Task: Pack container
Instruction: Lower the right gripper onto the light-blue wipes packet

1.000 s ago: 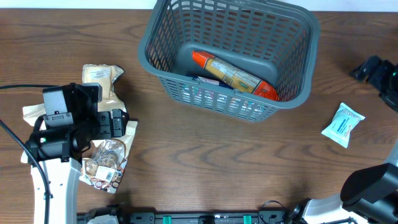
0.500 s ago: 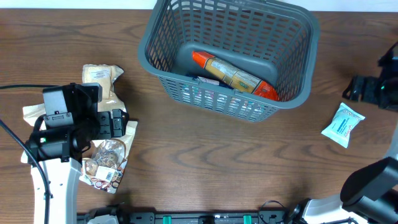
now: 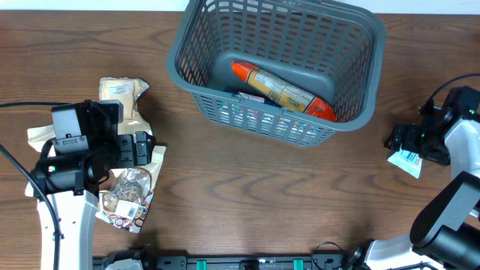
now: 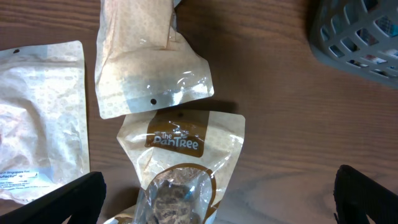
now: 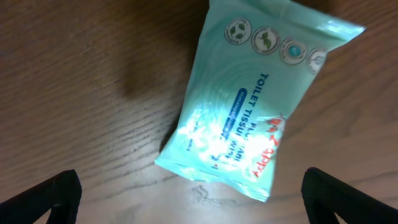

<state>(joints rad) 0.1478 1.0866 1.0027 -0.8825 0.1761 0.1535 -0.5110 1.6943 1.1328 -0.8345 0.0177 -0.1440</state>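
The right hand [image 5: 196, 196], open wide, hangs over the tissue pack [image 5: 249, 106], likely light, soft and slick, best pinched across its narrow middle for the container [image 3: 262, 120].

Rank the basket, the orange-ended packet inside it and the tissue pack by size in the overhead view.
1. Basket, by far.
2. Orange-ended packet.
3. Tissue pack, but the right arm hides most of it, so this place is unsure.

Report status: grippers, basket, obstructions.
Left gripper jaws open over tan Pantree snack pouch. Right gripper jaws open over teal plastic tissue packet. Dark grey lattice plastic basket holds orange-capped packet; nothing blocking.
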